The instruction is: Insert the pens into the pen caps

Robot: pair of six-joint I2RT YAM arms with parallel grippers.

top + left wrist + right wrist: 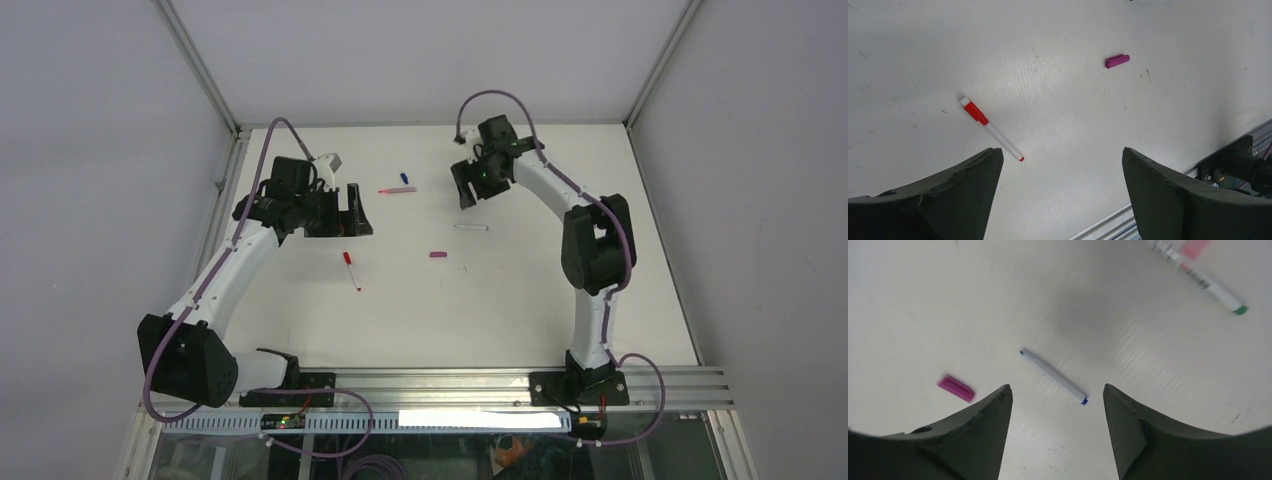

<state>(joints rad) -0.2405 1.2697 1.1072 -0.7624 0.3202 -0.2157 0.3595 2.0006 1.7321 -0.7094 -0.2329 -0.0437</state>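
Dark fingers [973, 440] of the right gripper [1058, 440] fill the bottom of its wrist view. They stand apart with nothing between them, and the white pen with the blue tip [1053, 376] lies flat on the table [923, 300] just ahead of the gap, slanted across it. I take the step in hand to be picking up that pen. I would turn the wrist until the jaws straddle the barrel squarely, come down at its middle and close gently, since so thin a barrel may roll. The magenta cap [956, 389] sits near, beside one finger; through the blur I cannot tell which end is open. The left gripper [1063, 195] is also spread wide and empty, with the red pen [990, 129] just beyond one finger.
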